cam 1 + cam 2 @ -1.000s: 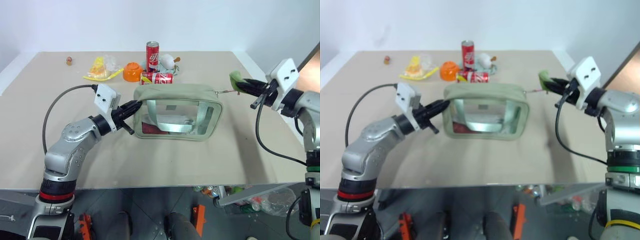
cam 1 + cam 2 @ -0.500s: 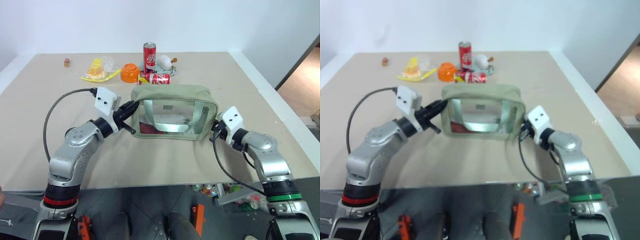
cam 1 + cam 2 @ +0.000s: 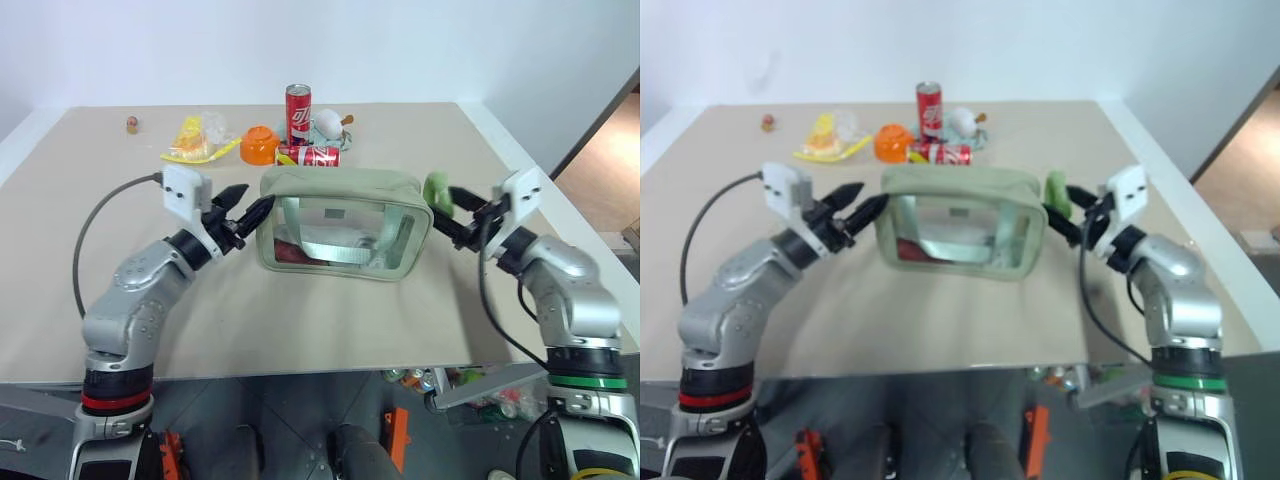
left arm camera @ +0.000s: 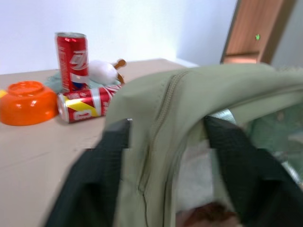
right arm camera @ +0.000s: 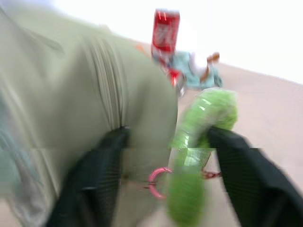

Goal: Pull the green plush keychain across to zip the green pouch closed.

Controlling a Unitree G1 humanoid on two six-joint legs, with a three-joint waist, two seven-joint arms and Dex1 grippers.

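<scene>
Both grippers opened, left gripper (image 3: 245,210) and right gripper (image 3: 462,215) flanking green pouch (image 3: 343,222); green plush keychain (image 3: 437,189) at right end; zip seemingly closed, withdrawal next

The right wrist view was smeared: the green pouch (image 5: 85,94) and green plush keychain (image 5: 199,142) lacked sharp edges, so contact between the keychain and the right finger (image 5: 246,175) could not be judged. The pouch's contents (image 3: 300,250) were unidentifiable behind the window. A small brown item (image 3: 131,124) was too small to identify.
</scene>
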